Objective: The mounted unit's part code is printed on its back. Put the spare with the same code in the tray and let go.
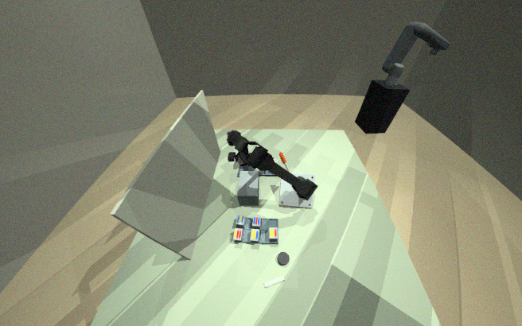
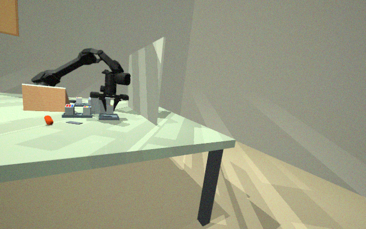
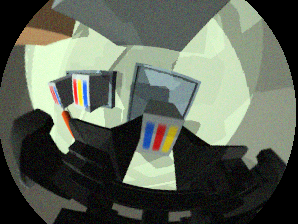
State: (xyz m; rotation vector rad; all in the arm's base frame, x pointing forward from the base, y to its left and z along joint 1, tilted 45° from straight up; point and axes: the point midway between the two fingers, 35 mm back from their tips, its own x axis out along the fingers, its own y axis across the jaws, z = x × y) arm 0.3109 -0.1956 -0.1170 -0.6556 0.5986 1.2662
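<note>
My gripper (image 2: 110, 111) is shut on a grey block (image 2: 110, 109) (image 3: 161, 136) with blue, red and yellow stripes on its top. The block is upright, low over the small grey tray (image 2: 109, 118) (image 3: 132, 102); whether it touches the tray floor I cannot tell. A large grey box (image 1: 248, 188) (image 2: 96, 105) (image 3: 145, 25) stands just behind the tray. The mounted unit and its printed code cannot be made out. Two spare blocks (image 2: 70, 109) (image 3: 81, 91) stand in a dark rack (image 2: 78, 116) (image 3: 112, 90) beside the tray.
Another rack (image 1: 264, 239) holds several striped blocks on the box's other side. A tall pale panel (image 1: 171, 175) (image 2: 145, 86) stands close by. An orange-handled tool (image 1: 282, 157) (image 2: 48, 120) (image 3: 67, 123), a dark disc (image 1: 283, 258) and a white strip (image 1: 274, 282) lie on the table.
</note>
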